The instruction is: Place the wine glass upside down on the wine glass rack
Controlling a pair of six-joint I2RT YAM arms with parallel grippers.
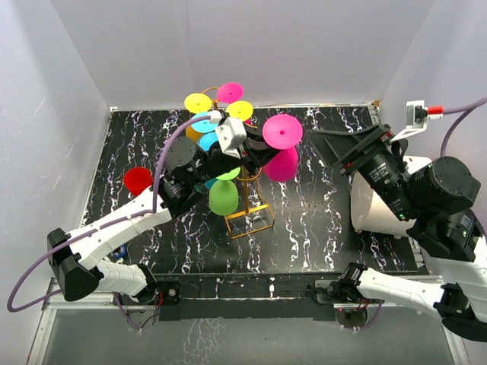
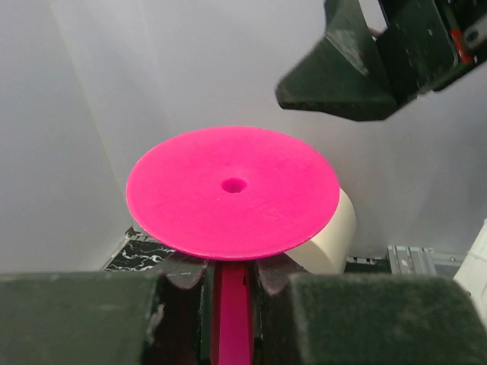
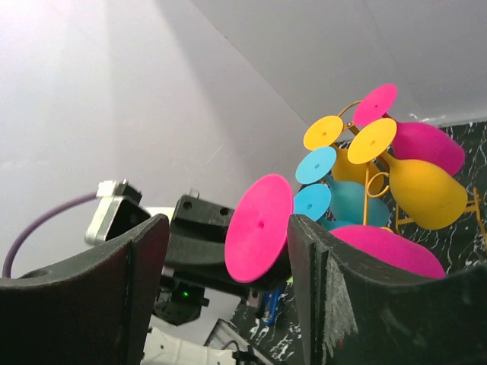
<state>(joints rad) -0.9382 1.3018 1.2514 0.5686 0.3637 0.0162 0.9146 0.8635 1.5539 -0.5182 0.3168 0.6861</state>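
My left gripper [image 2: 232, 277] is shut on the stem of a pink wine glass [image 1: 282, 144], just below its round foot [image 2: 233, 190]. The glass hangs in the air beside the wine glass rack [image 1: 249, 217], a golden wire stand, with its foot [image 1: 282, 131] turned up and its bowl [image 1: 281, 164] lower. My right gripper [image 3: 228, 289] is open with nothing between its fingers; the pink foot [image 3: 259, 228] shows beyond them. In the top view the right gripper [image 1: 346, 146] is a short way right of the glass.
Several glasses hang upside down on the rack: yellow [image 3: 426, 194], pink [image 3: 426, 144], cyan [image 3: 350, 199] and green [image 1: 224, 196]. A red glass [image 1: 138, 181] stands on the black marbled table [image 1: 319, 228] at the left. A cream cylinder [image 1: 374, 209] lies at the right. White walls enclose the table.
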